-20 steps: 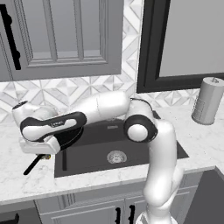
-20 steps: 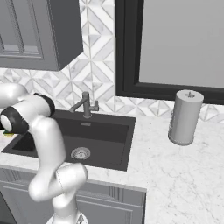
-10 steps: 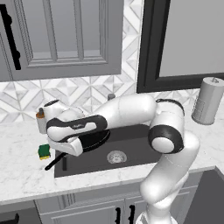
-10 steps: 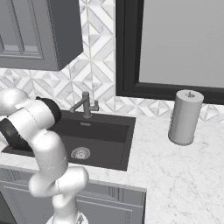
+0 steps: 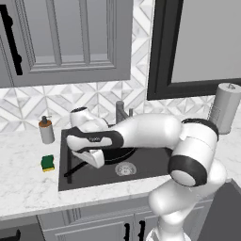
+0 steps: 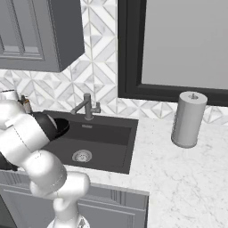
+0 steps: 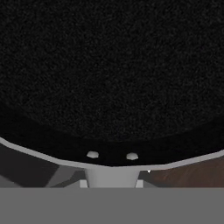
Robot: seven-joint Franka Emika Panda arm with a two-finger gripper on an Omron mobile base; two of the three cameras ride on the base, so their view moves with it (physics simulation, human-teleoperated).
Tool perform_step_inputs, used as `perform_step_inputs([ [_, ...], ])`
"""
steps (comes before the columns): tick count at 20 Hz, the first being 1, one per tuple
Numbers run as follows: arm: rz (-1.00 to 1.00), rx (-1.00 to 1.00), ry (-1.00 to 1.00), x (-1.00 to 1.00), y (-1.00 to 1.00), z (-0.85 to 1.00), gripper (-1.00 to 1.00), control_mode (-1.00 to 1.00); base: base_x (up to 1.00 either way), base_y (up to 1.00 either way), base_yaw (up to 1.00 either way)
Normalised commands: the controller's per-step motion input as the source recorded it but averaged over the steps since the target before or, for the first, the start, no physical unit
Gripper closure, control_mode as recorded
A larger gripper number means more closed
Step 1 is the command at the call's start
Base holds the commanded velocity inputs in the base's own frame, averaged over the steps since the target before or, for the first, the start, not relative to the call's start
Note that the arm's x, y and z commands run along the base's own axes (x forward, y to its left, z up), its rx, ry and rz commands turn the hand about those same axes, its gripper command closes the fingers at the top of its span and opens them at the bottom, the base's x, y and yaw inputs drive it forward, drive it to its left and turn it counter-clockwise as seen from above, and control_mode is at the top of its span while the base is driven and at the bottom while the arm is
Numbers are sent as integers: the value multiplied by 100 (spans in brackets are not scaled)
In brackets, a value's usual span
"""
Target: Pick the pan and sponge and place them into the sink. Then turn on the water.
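The black pan (image 5: 123,154) hangs over the left half of the dark sink (image 5: 153,162), mostly hidden under my white arm. Its thin handle (image 5: 75,168) slants toward the sink's front-left corner. My gripper (image 5: 94,160) is shut on that handle near the pan's rim. The hand view looks straight into the pan (image 7: 112,70), with two rivets at its rim. From the right base view the pan (image 6: 57,125) shows as a black edge beside my arm, above the sink (image 6: 107,142). The green-and-yellow sponge (image 5: 47,163) lies on the counter left of the sink. No water runs from the faucet (image 5: 120,110).
A grey soap dispenser (image 5: 46,130) stands behind the sponge. The silver drain (image 5: 124,169) sits mid-basin. A paper towel roll (image 5: 226,108) stands on the marble counter far right. Wall cabinets hang above the left counter.
My arm has swung right, carrying the pan from over the left counter to over the sink. The sponge, mostly hidden earlier, now shows on the counter.
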Motion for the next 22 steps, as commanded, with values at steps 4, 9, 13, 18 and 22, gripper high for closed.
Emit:
perform_step_inputs([
  [4,-4,0,0,16,-51,-1,100,-100,0,0,0],
  [9,0,0,0,27,-28,-5,100,-100,0,0,0],
  [13,-8,0,0,36,-18,-15,100,-100,0,0,0],
  [18,-15,0,0,50,-6,-13,100,-100,0,0,0],
  [22,-15,0,1,56,0,-20,100,-100,0,0,0],
])
